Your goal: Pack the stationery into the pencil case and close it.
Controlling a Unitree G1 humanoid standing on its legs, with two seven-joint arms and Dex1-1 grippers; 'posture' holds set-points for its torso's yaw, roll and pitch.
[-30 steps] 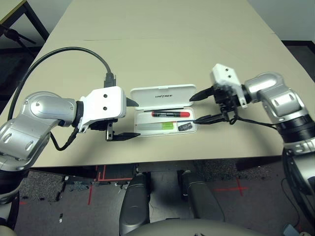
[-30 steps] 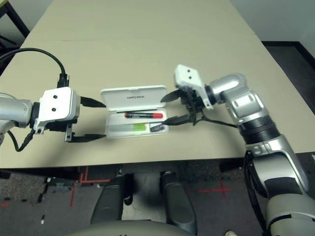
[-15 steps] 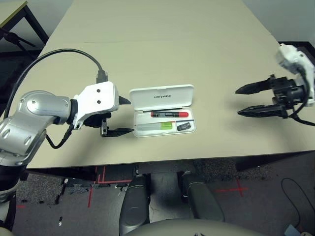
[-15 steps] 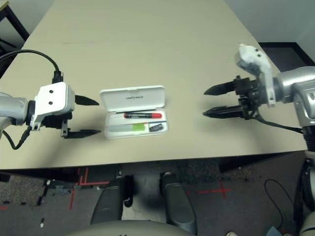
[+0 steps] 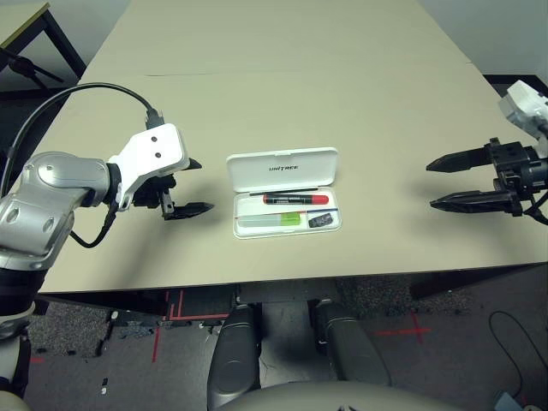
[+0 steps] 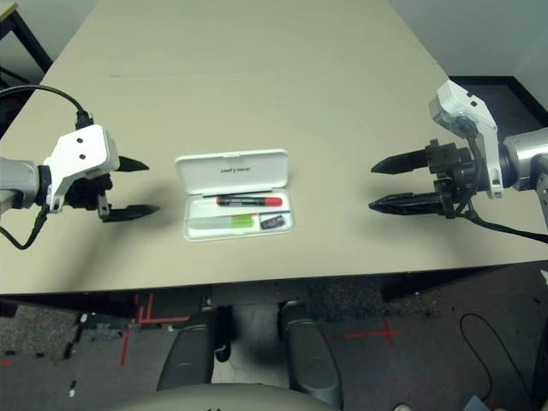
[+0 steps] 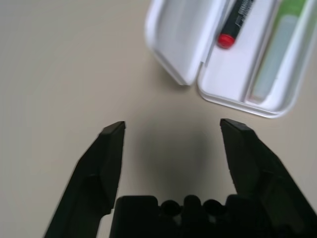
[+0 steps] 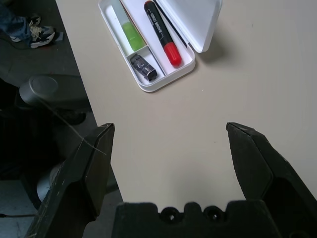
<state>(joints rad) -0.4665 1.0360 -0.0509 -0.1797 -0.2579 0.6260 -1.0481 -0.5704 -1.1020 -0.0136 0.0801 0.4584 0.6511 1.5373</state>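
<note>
The white pencil case (image 5: 282, 169) lies open at the middle of the table's front, its lid folded back flat. In its tray lie a red marker (image 5: 295, 199), a lime-green highlighter (image 5: 288, 219) and a small dark eraser (image 5: 321, 220). My left gripper (image 5: 204, 185) hovers a short way left of the case, open and holding nothing. My right gripper (image 5: 430, 185) stands far to the right of the case, open and pointing toward it. The right wrist view shows the marker (image 8: 161, 30), highlighter (image 8: 130, 33) and eraser (image 8: 143, 67) in the tray beyond its spread fingers (image 8: 94, 148).
The beige table (image 5: 282, 77) stretches bare behind the case. Its front edge runs just below the case and both grippers. A black cable (image 5: 103, 90) loops from my left wrist. A dark table leg (image 5: 26, 51) stands off the far left corner.
Both grippers have drawn away from the case: the right one swung far out to the right, the left one backed off to the left. The case and its contents have not moved.
</note>
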